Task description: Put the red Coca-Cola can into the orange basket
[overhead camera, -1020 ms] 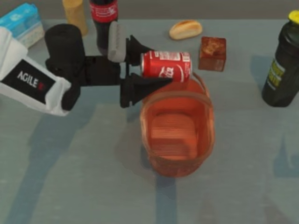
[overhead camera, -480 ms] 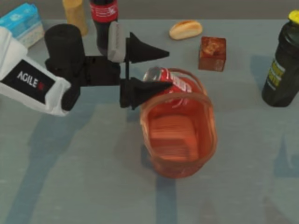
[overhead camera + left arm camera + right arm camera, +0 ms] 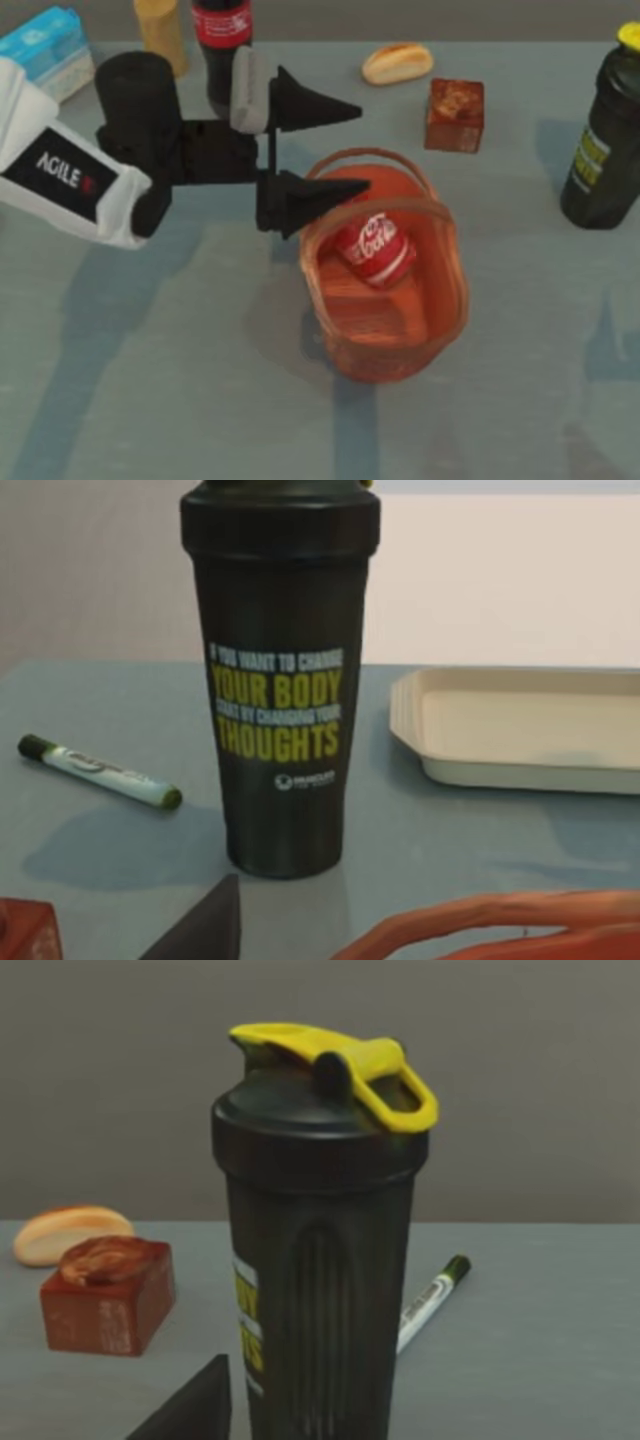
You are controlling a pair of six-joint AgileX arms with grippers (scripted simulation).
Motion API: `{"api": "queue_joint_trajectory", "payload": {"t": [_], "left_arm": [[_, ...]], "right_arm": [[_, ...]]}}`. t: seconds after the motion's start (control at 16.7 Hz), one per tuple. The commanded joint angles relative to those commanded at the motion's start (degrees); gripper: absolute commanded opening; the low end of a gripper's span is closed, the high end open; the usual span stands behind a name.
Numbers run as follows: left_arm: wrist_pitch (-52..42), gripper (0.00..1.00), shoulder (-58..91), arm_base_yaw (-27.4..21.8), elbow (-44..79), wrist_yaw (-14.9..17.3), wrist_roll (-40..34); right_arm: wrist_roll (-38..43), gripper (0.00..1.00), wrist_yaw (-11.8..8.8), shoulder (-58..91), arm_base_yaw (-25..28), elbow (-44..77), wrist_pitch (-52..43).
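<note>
- One left gripper point(image 3: 345, 147), fingers spread, released, holding nothing.
- One red Coca-Cola can point(image 3: 374, 247) lying in one orange basket point(image 3: 452, 300), just beyond its fingertips.

shaker bottle point(image 3: 604, 130) | bread roll point(image 3: 397, 62) | brown cube point(image 3: 455, 114) | marker point(image 3: 98, 772) | tray point(image 3: 520, 727)

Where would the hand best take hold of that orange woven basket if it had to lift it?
Probably by the arched hoop handle of the oval orange woven basket, coming straight down from above. The hoop spans the basket's short width above the rim, thin enough for two fingers to close across. The small red Coca-Cola can lies tilted just beneath it, so little depth is spare.
</note>
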Motion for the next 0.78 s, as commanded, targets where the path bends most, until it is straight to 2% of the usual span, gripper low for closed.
{"api": "queue_joint_trajectory", "payload": {"t": [0.18, 0.36, 0.54, 0.78], "left_arm": [[-1.46, 1.00, -3.35, 0.85, -0.85, -2.06, -1.11], [-5.10, 1.00, -12.07, 2.98, -3.26, -7.24, -3.38], [-10.80, 1.00, -26.04, 5.92, -7.74, -15.01, -5.99], [-21.59, 1.00, -50.82, 10.21, -17.86, -28.43, -8.78]], "right_arm": [[-2.02, 1.00, -0.10, 3.49, 1.46, 3.51, -3.14], [-6.72, 1.00, -0.18, 12.38, 4.70, 12.44, -10.39], [-13.34, 1.00, -0.17, 26.18, 9.12, 26.33, -20.57], [-24.10, 1.00, -0.11, 50.09, 16.26, 50.32, -37.01]]}}
